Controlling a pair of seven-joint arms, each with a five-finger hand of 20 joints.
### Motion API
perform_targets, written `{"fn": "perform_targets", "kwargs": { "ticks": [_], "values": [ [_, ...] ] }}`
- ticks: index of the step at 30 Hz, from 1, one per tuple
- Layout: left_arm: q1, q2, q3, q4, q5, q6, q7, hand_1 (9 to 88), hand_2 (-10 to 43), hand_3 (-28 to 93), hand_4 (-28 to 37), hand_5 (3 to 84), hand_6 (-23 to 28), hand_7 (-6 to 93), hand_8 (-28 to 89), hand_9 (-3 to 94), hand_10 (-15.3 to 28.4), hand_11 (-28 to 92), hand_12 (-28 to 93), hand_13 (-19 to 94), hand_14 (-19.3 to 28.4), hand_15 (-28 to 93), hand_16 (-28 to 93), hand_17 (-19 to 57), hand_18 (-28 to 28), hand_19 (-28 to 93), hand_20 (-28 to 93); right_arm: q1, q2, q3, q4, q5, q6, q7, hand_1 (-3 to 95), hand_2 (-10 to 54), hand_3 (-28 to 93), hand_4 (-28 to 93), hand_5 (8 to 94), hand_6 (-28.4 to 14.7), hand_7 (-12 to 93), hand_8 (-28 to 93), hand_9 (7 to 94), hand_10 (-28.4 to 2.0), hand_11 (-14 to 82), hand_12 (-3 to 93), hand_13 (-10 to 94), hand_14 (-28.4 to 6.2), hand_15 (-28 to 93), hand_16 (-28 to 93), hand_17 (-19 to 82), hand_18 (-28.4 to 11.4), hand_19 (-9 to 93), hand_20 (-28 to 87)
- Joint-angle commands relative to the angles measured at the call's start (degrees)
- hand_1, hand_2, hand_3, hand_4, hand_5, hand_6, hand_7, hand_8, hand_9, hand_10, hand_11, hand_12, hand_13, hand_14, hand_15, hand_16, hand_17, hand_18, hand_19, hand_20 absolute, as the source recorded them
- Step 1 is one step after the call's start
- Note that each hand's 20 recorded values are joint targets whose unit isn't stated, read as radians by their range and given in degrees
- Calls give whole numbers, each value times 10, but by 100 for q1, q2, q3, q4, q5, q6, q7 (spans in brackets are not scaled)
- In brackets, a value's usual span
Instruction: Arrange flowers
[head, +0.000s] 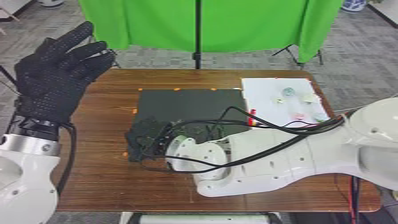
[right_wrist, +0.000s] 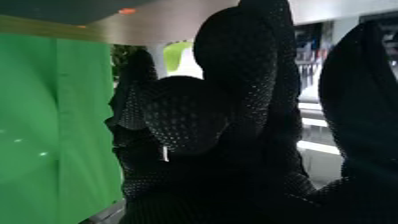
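Flowers (head: 289, 92) on white sheet (head: 259, 87); left hand (head: 51, 75) relaxed; cannot tell whether right hand (head: 142, 137) grips

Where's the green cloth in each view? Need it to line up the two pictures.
Head view: green cloth, upper middle, hanging beyond the brown table's far edge.
Right wrist view: a broad sheet past the table's edge, beside the right robot hand.
Shared landmark: dark mat with orange marks by its edge.
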Motion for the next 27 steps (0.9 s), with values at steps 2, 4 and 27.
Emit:
{"fn": "perform_targets", "kwargs": {
  "ticks": [2, 4, 27],
  "values": [
    [38, -25, 15, 16, -16, 5, -49, 215, 92, 769, -256, 366, 107, 157, -96, 336, 219, 291, 115, 257, 284, 519, -99, -58, 284, 716, -213, -49, 17, 66, -6, -354, -288, 169, 307, -22, 709, -283, 830, 59, 129, -137, 937, -89, 431, 193, 833, -73, 726, 228, 344, -213, 892, 261],
    [-1, -33, 27, 40, -14, -25, -83, 215, 92, 768, -256, 366, 107, 157, -96, 336, 220, 291, 114, 257, 284, 519, -99, -58, 284, 716, -213, -106, 28, 124, 1, -334, -346, 209, 300, -14, 702, -283, 828, 59, 128, -138, 937, -89, 433, 196, 830, -74, 731, 228, 343, -214, 892, 262],
    [30, -57, 5, 26, -1, 18, -92, 216, 93, 767, -256, 366, 107, 157, -97, 337, 220, 291, 115, 257, 284, 520, -99, -58, 284, 715, -210, 22, -87, 7, 30, -644, -218, 822, 280, -10, 690, -283, 729, 57, 133, -140, 936, -88, 442, 217, 804, -77, 779, 226, 331, -214, 881, 273]
  ]
}}
